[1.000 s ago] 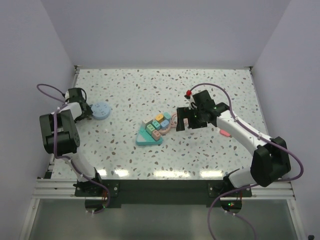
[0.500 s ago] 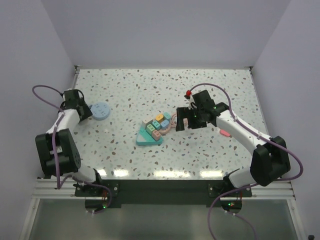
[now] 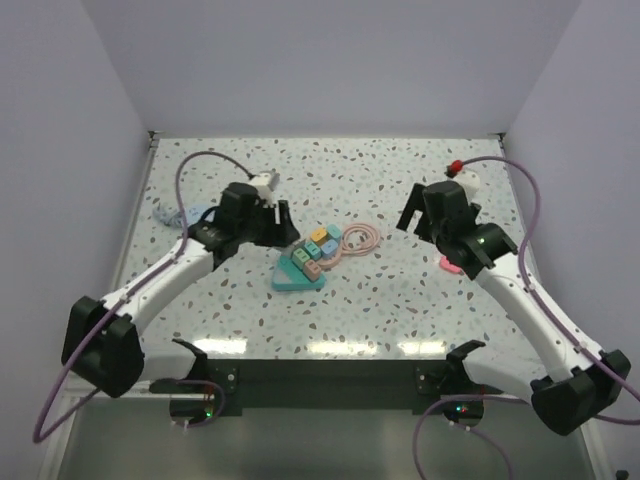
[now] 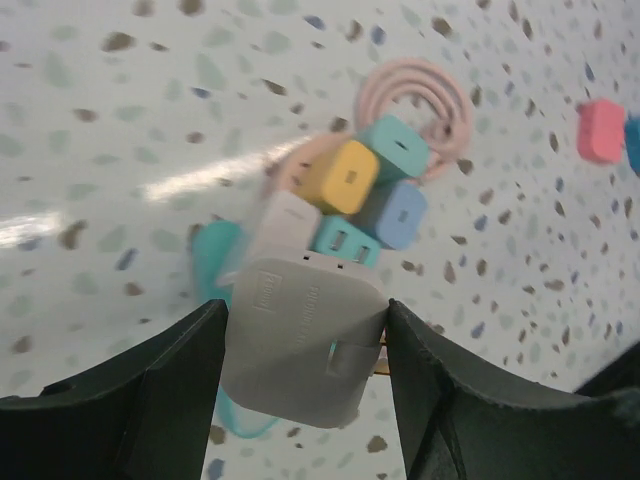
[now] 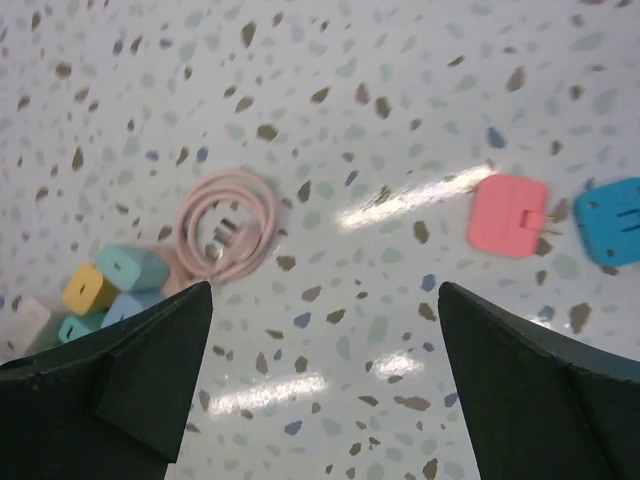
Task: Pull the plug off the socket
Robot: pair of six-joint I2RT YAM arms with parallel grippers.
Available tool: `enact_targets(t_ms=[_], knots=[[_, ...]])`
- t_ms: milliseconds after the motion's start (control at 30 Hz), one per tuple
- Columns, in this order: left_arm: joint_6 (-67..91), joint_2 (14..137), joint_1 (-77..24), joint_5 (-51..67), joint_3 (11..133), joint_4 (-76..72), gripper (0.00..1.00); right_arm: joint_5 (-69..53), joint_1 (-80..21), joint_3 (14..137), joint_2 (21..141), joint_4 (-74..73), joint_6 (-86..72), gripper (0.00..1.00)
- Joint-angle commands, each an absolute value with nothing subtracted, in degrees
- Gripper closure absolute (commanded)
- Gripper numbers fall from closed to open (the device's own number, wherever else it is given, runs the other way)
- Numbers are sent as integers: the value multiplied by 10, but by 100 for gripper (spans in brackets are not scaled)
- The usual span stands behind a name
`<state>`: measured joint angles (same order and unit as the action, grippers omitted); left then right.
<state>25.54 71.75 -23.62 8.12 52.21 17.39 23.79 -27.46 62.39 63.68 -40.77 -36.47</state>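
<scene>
Inside left gripper point(image 4: 305, 325) — grey plug point(image 4: 300, 355), embossed label point(image 4: 268, 296) illegible

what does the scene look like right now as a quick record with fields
left tool: shut on grey plug
right tool: open, empty
power strip: teal, with coloured plugs seated in it
pink cable: coiled beside the strip
loose items: pink adapter and blue adapter, side by side, apart from the strip

Two sockets point(image 3: 290, 280), two coiled cables point(image 3: 358, 238), one pink plug point(image 5: 507, 215).
</scene>
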Motion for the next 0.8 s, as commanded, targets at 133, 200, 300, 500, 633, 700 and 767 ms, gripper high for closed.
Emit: enact_targets(t_ms=[133,200,300,500,633,700,767], knots=[[290,915,-444,81,692,98,100,467,-188,722,630,-547,-473,2],[301,964,-476,60,753,99,100,448,-159,715,617,-543,-475,2],[324,1061,-510,42,836,108,100,440,-152,697,585,-539,-480,2],[353,1256,-562,95,1011,134,100,411,-150,666,542,-532,-491,2],[369,1326,-576,106,1069,127,100,396,-151,646,525,-525,-485,2],[381,1338,-576,119,1081,103,97,381,-150,638,519,-520,-483,2],[388,1361,-576,127,1103,87,92,374,-150,633,516,-515,-483,2]])
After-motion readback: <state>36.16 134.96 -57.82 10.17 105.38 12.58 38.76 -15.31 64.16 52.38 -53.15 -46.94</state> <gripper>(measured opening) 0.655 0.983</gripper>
